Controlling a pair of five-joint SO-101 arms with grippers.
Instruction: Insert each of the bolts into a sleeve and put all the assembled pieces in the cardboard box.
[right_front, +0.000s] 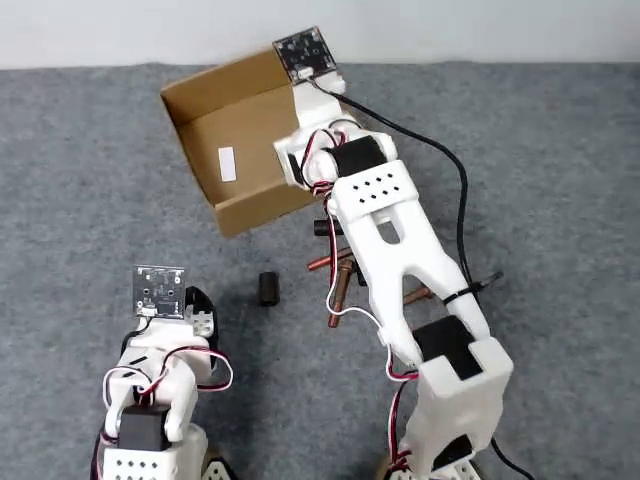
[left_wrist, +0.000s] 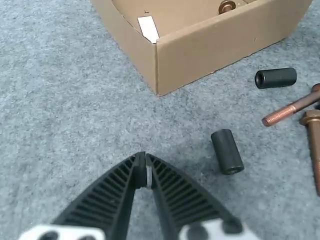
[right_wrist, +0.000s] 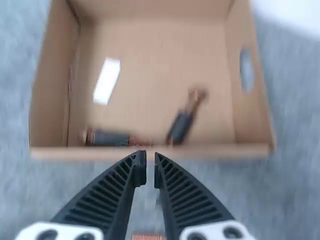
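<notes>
The table is covered in a grey, rough, felt-like cloth, and the box is made of plain brown matt cardboard with a white paper label stuck inside. The bolts are seen to be copper-coloured metal with a dull sheen, while the sleeves are finished in smooth matt black. The left gripper and right gripper are moulded in ribbed black matt plastic, and the arms are cased in smooth white plastic.
</notes>
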